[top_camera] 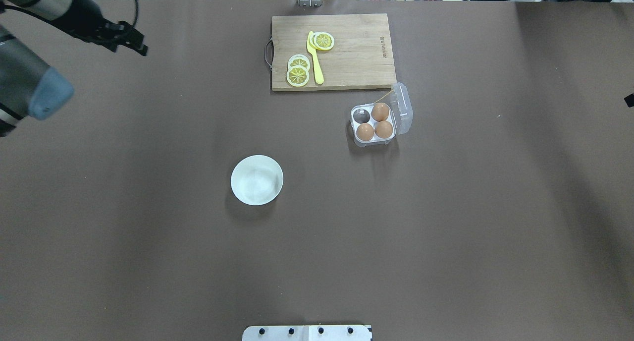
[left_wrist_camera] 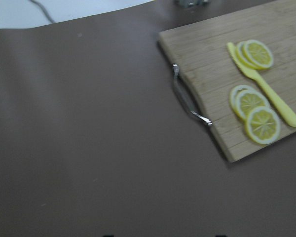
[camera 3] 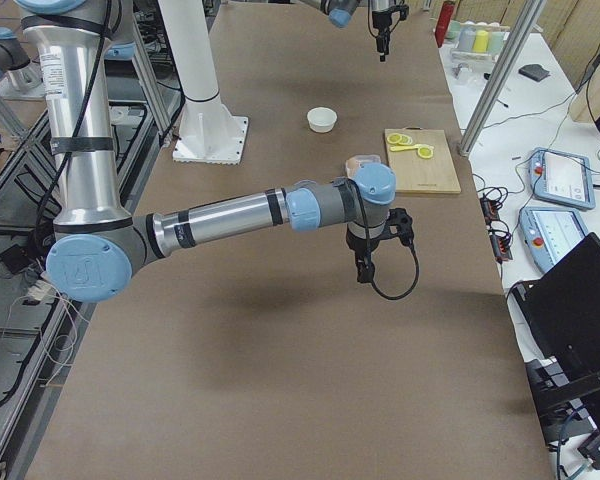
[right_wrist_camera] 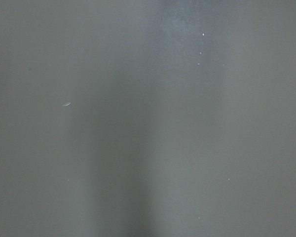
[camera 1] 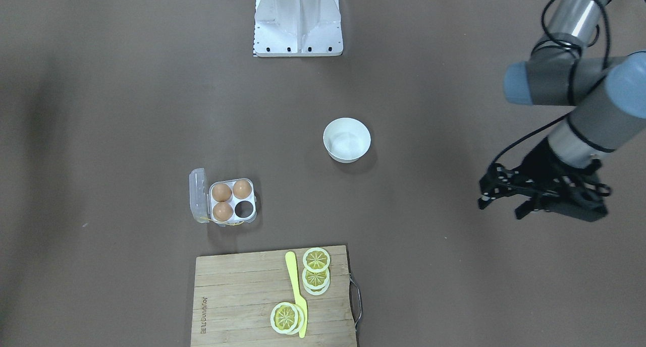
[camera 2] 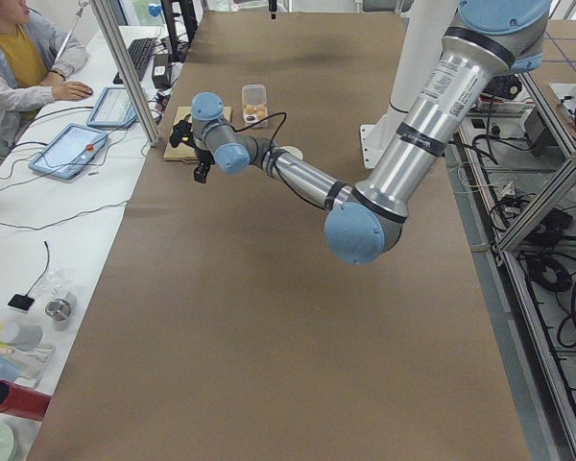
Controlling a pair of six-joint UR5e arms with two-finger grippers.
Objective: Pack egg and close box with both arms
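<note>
While the box [camera 1: 198, 194] lies open, eggs [camera 1: 221, 191] sit inside

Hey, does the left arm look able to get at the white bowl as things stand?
Probably yes. The left arm is raised off to the side, jaws open, and only bare table lies between it and the bowl; nothing covers it.

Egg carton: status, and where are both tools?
Left tool open, parked wide. Right tool aloft, state unreadable. Egg carton lid open, three eggs in, one cell empty. Nothing over it; no loose egg seen.
</note>
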